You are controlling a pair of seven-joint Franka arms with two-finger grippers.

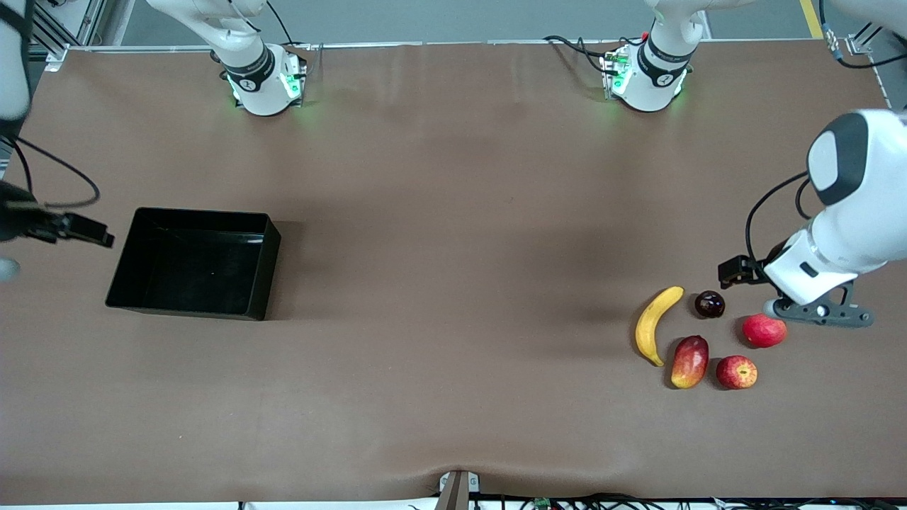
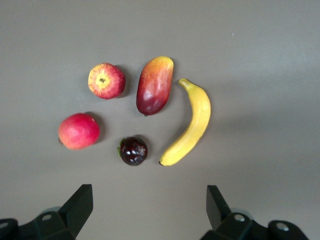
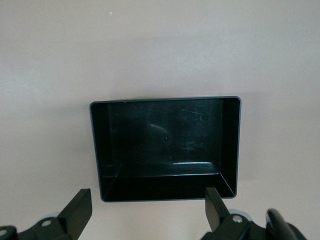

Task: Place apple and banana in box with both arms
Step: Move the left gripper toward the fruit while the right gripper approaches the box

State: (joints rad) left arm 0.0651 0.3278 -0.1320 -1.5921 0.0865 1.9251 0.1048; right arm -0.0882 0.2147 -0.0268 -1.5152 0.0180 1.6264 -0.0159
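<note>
The apple (image 1: 736, 372), red with yellow streaks, lies nearest the front camera in a fruit cluster at the left arm's end of the table. It also shows in the left wrist view (image 2: 106, 81). The yellow banana (image 1: 655, 324) (image 2: 191, 124) lies at the cluster's edge toward the box. My left gripper (image 1: 737, 270) (image 2: 150, 210) hangs open and empty over the table beside the cluster. The black box (image 1: 266, 269) (image 3: 165, 99) stands empty at the right arm's end. My right gripper (image 1: 88, 234) (image 3: 147, 212) is open and empty, just outside the box.
A dark plum (image 1: 709, 304) (image 2: 133, 151), a plain pinkish-red fruit (image 1: 764, 330) (image 2: 79, 131) and an oblong red-and-yellow mango (image 1: 689, 361) (image 2: 155, 85) lie close around the apple and banana. Brown table cover spans between box and fruit.
</note>
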